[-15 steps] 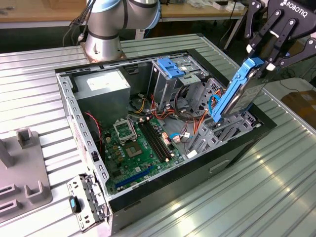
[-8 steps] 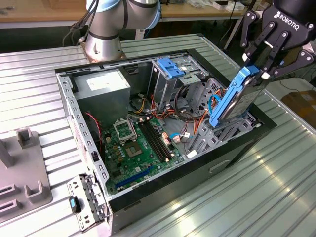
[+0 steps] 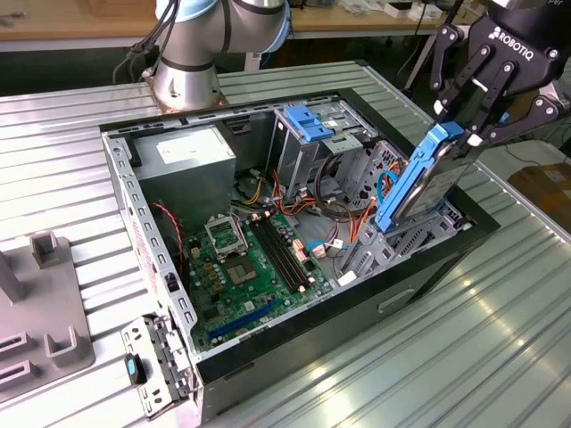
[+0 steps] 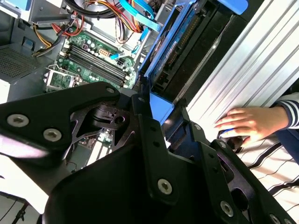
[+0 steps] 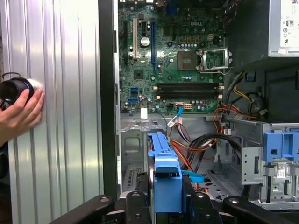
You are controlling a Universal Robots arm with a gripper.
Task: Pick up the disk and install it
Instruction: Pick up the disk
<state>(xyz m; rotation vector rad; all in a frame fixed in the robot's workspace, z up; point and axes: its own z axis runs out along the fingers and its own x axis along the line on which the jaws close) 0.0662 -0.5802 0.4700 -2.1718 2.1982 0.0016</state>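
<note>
Above computer case (image 3: 126,189) | hand (image 3: 465,134) clamped on tilted disk (image 3: 417,185)

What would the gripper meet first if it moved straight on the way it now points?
Probably the metal drive bay of the computer case, just under the disk that the gripper holds; depth is unclear.

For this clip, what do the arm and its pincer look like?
The arm is silver-grey metal, built of rounded joints with pale blue end caps; black cables run beside its base. The pincer is matte black, with jointed link fingers, white lettering on its body and silver screw heads at the pivots.
</note>
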